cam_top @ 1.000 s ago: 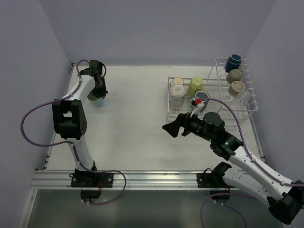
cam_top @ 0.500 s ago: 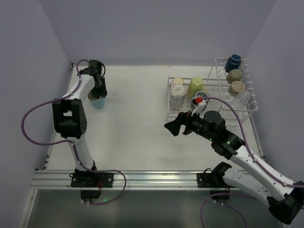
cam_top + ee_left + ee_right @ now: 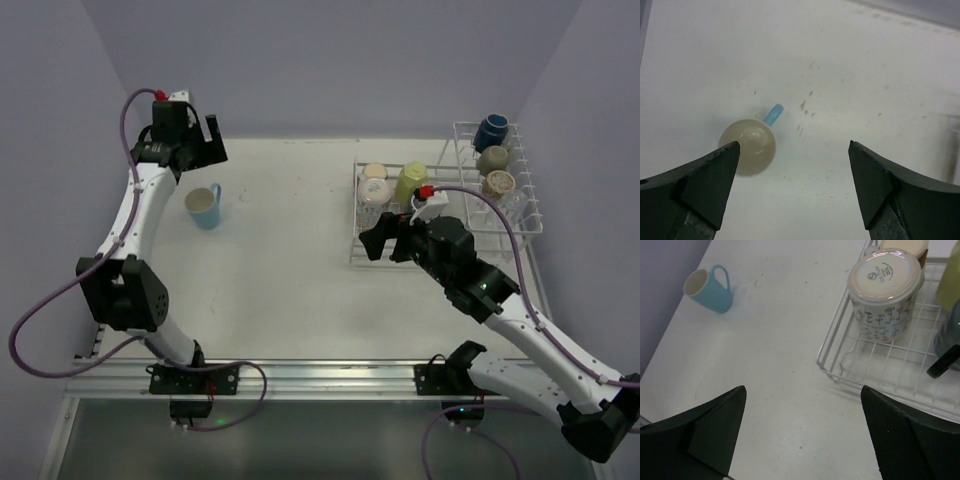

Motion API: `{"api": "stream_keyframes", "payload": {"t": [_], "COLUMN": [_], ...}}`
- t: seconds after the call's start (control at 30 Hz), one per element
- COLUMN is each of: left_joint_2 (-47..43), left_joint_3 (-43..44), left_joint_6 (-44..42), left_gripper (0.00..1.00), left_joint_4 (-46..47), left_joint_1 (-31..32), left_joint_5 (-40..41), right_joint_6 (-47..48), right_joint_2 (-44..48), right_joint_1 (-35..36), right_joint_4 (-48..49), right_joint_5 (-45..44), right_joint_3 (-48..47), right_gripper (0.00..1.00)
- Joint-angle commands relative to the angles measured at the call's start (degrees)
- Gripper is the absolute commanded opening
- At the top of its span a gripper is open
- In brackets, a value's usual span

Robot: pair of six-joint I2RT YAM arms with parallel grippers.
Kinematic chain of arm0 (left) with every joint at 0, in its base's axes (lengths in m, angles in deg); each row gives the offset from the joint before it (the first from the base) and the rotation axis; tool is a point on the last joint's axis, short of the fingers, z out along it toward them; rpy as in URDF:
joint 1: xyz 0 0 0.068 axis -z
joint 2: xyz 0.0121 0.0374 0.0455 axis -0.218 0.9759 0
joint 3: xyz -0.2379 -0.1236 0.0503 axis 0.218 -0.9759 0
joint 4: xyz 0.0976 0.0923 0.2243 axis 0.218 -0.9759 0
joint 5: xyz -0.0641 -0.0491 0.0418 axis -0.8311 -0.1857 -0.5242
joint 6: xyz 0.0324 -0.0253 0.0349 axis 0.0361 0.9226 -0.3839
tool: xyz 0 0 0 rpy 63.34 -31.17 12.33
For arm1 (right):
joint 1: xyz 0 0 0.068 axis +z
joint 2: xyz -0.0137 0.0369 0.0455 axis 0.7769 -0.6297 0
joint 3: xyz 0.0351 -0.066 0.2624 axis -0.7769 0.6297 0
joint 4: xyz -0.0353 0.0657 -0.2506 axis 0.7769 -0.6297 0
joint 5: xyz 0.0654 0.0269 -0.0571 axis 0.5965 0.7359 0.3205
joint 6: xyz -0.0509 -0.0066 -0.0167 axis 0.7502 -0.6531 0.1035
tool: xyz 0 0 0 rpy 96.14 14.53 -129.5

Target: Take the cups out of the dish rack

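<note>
In the right wrist view, the white wire dish rack [image 3: 880, 365] ran off the right edge, which cut the pale green cup [image 3: 950, 275] to a sliver.

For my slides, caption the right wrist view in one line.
Open right hand above the table, inverted patterned cup on the dish rack ahead, light blue mug standing far left.

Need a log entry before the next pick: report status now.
Left end effector open above light blue mug on table. Right end effector open, facing inverted patterned cup in dish rack. No obstruction seen.
</note>
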Motion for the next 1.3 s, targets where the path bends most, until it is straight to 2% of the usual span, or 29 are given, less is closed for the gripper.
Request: {"api": "stream_keyframes", "payload": {"t": [0.0, 0.13, 0.23, 0.37, 0.47, 0.6, 0.67, 0.83, 0.87, 0.97, 1.27], "left_joint_2": [-9.4, -23.4, -32.7, -43.3, -50.4, -54.4, -56.0, -56.0, -56.0, -56.2, -56.7], "left_joint_3": [-4.7, -18.9, -30.4, -41.1, -47.9, -51.9, -53.1, -52.3, -52.4, -52.5, -52.6], "left_joint_6": [1.6, 1.9, 2.7, 1.8, 0.3, -0.8, -1.0, -2.0, -2.2, -2.5, -2.8], "left_gripper": [0.94, 0.96, 0.97, 1.0, 1.0, 1.0, 1.0, 1.0, 1.0, 1.0, 1.0], "left_joint_4": [7.7, 16.2, 21.6, 24.8, 25.3, 25.7, 27.1, 25.6, 25.4, 24.8, 24.5], "left_joint_1": [2.3, 10.1, 13.0, 13.1, 13.2, 13.4, 13.4, 16.7, 17.0, 17.8, 17.8], "left_joint_5": [-7.1, -9.8, -15.3, -21.6, -22.1, -20.2, -20.4, -19.5, -19.3, -18.5, -17.9], "right_joint_6": [3.0, 4.8, 5.6, 6.2, 7.6, 10.7, 12.0, 21.2, 22.1, 24.4, 25.9], "right_joint_2": [-3.7, -13.3, -18.2, -25.8, -32.4, -36.0, -36.8, -39.6, -39.9, -41.9, -48.9], "right_joint_1": [-1.4, -2.2, -2.9, -4.5, -5.9, -9.1, -11.3, -14.0, -14.4, -15.4, -17.3], "right_joint_4": [-1.2, -3.2, -4.1, -6.7, -7.5, -8.0, -7.9, -8.7, -8.9, -10.5, -16.7], "right_joint_5": [-7.0, -11.0, -13.3, -15.7, -16.6, -12.8, -4.8, 1.6, 5.8, 9.8, 9.5], "right_joint_3": [-4.7, -10.1, -14.3, -21.4, -25.3, -28.0, -28.8, -30.7, -31.5, -34.0, -40.1], "right_gripper": [0.99, 0.99, 0.99, 0.99, 0.99, 0.99, 0.99, 0.99, 0.99, 0.99, 0.99]}}
